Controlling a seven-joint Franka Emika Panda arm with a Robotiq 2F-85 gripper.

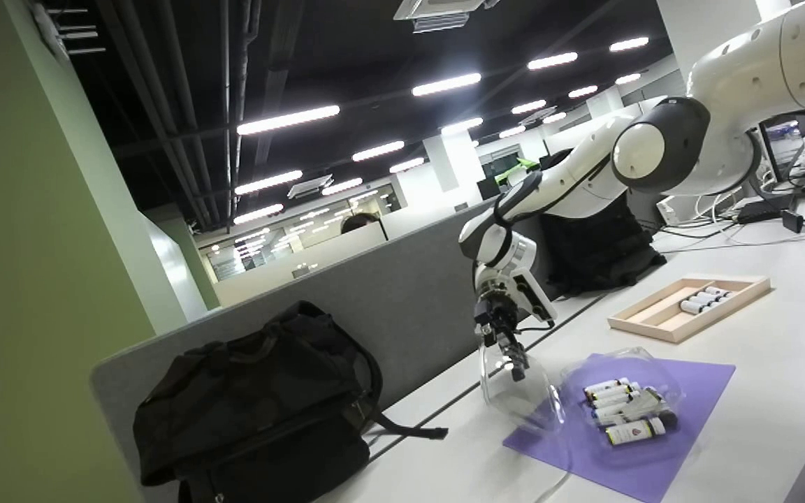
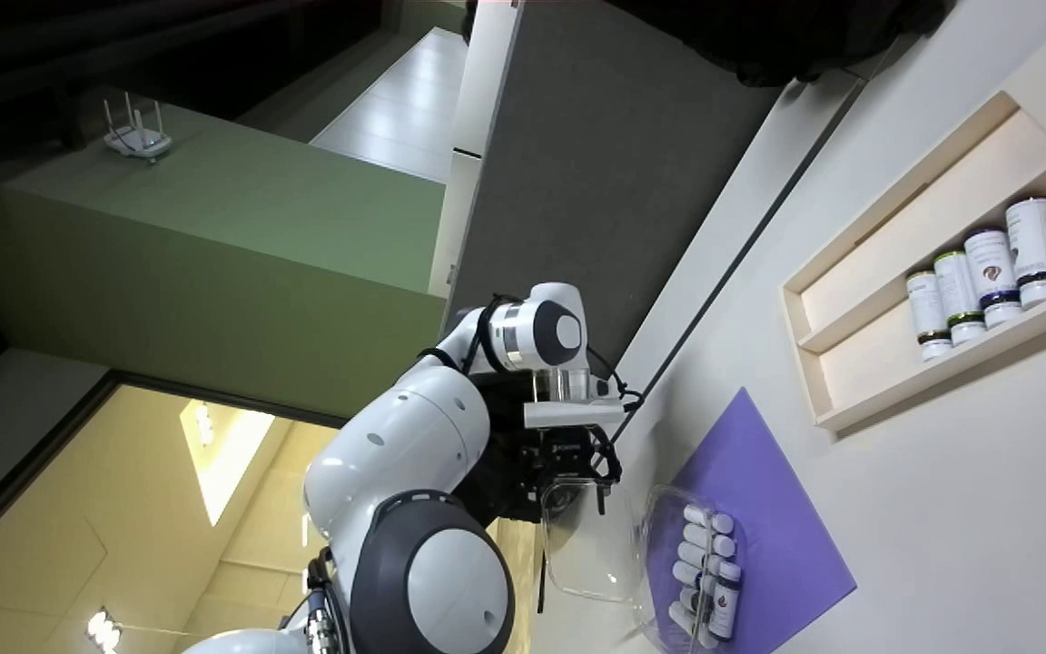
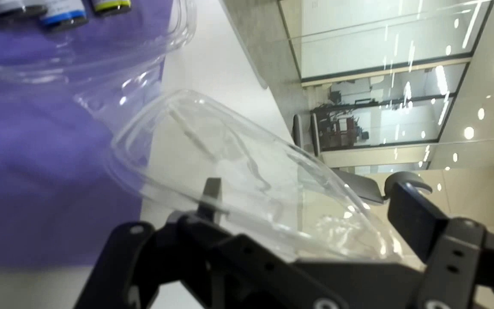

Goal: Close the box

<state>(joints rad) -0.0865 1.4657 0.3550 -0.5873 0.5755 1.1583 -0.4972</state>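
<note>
Evidently awaiting closure, the clear box [image 1: 654, 374] lies open at the frame's lower right on a purple mat [image 1: 706, 377], bottles [image 1: 633, 432] inside; I have my tool [image 3: 305, 189], fingers [image 3: 416, 219] apart, at its raised lid [image 1: 525, 402], likely to fold it over.

NO READABLE TXT AT THIS RES.

Bottles [image 2: 959, 292] in both exterior views carry white labels [image 2: 925, 304], but lettering is too small to read. Front bottle [image 1: 630, 433] in clear box [image 3: 182, 36]: label has yellow edge + small reddish logo [image 1: 638, 431] (exact shape unclear). A bottle w/ similar logo [image 2: 992, 272] lies in wooden tray [image 1: 724, 311], wording illeg. Wrist view: blue-banded bottle [image 3: 63, 13], print is too blurred.
</note>
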